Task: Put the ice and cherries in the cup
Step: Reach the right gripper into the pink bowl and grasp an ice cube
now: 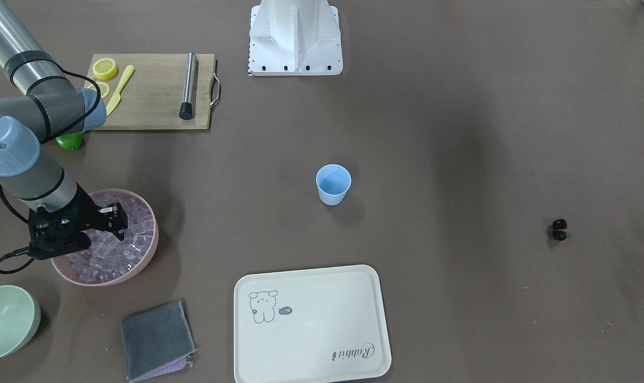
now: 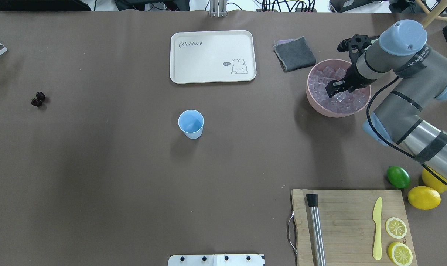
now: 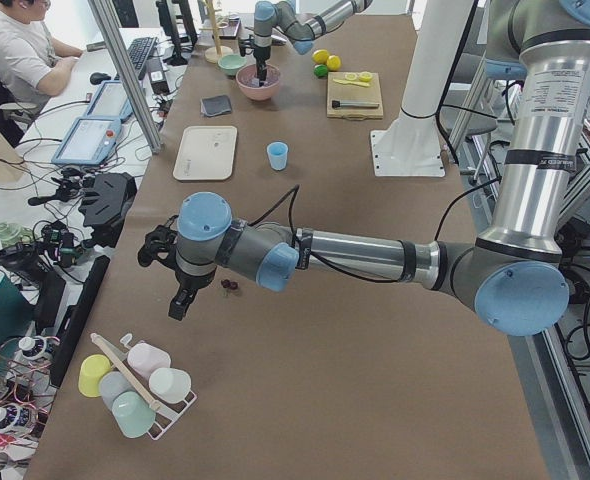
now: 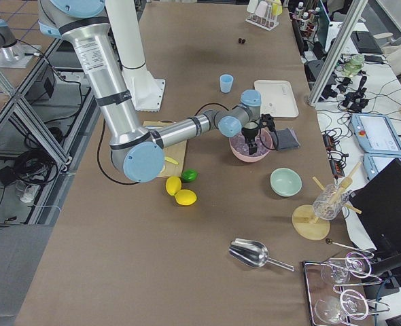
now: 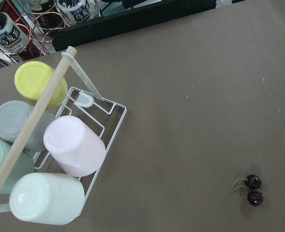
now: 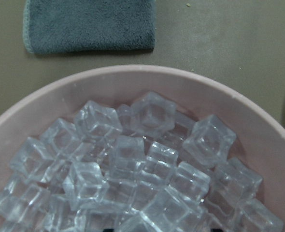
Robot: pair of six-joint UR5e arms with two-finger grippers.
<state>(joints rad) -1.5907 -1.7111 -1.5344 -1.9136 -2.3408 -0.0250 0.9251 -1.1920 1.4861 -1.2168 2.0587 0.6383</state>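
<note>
The light blue cup (image 1: 333, 183) stands upright in the middle of the table, also in the overhead view (image 2: 190, 123). The ice (image 2: 321, 83) fills a pink bowl (image 2: 312, 101); it fills the right wrist view (image 6: 142, 164). My right gripper (image 2: 336, 88) is open, low over the ice inside the bowl. The cherries (image 2: 38, 99) lie on the table far from the cup, also in the left wrist view (image 5: 251, 189). My left gripper (image 3: 178, 303) hangs above the table close to the cherries (image 3: 230, 286); I cannot tell if it is open or shut.
A cream tray (image 2: 212, 55) and a grey cloth (image 2: 294, 54) lie beyond the cup. A cutting board (image 2: 351, 225) holds a muddler, yellow knife and lemon slices. A lime (image 2: 398, 177) and lemons lie beside it. A cup rack (image 5: 50, 159) stands near the cherries.
</note>
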